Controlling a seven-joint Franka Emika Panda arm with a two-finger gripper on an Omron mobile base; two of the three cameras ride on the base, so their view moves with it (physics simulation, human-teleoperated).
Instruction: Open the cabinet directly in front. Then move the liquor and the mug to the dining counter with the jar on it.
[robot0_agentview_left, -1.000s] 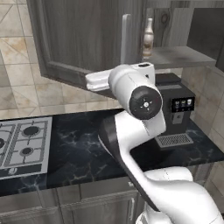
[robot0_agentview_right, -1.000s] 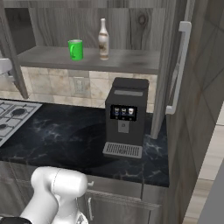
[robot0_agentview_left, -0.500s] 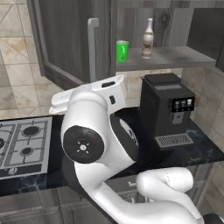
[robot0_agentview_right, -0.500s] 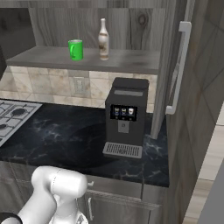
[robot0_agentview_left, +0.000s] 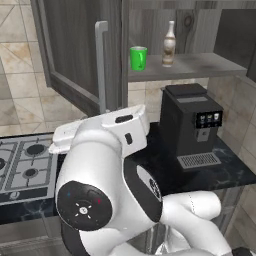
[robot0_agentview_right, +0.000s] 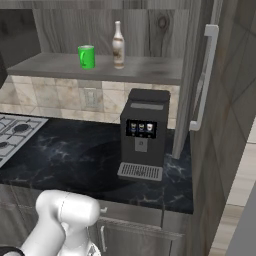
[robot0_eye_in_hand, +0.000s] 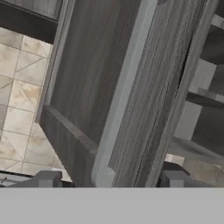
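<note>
Gripper (robot0_eye_in_hand: 105, 179) released, jaws spread wide, fingertips (robot0_eye_in_hand: 46, 178) one on each side of the lower end of the silver bar handle (robot0_eye_in_hand: 124, 96) of the cabinet's left door (robot0_eye_in_hand: 87, 78). Handle sits between the tips, apart from both pads; nothing grasped. Hand view is rolled, so the handle runs slanted up and away from the gripper, the door panel fills the area straight ahead, and beige wall tiles (robot0_eye_in_hand: 17, 87) lie off to the left of the hand.

Cabinet (robot0_agentview_left: 75, 55) stands open, both doors swung out. In the left base view the left door with its handle (robot0_agentview_left: 101, 65) is just above and behind the white arm (robot0_agentview_left: 100, 170); in the right base view the right door (robot0_agentview_right: 197, 75) is edge-on with its handle (robot0_agentview_right: 206, 75) facing the camera.

Mug (robot0_agentview_left: 138, 58) is on the open shelf (robot0_agentview_right: 145, 70), beyond the door the hand faces and to its right; liquor (robot0_agentview_left: 169, 44) stands upright on the same shelf, farther right of the mug, near but not touching. Both well apart from the gripper.

Below the shelf: black coffee machine (robot0_agentview_right: 144, 132) on the black counter (robot0_agentview_right: 75, 155), gas hob (robot0_agentview_left: 22, 162) at the counter's left end, under the arm's side.
</note>
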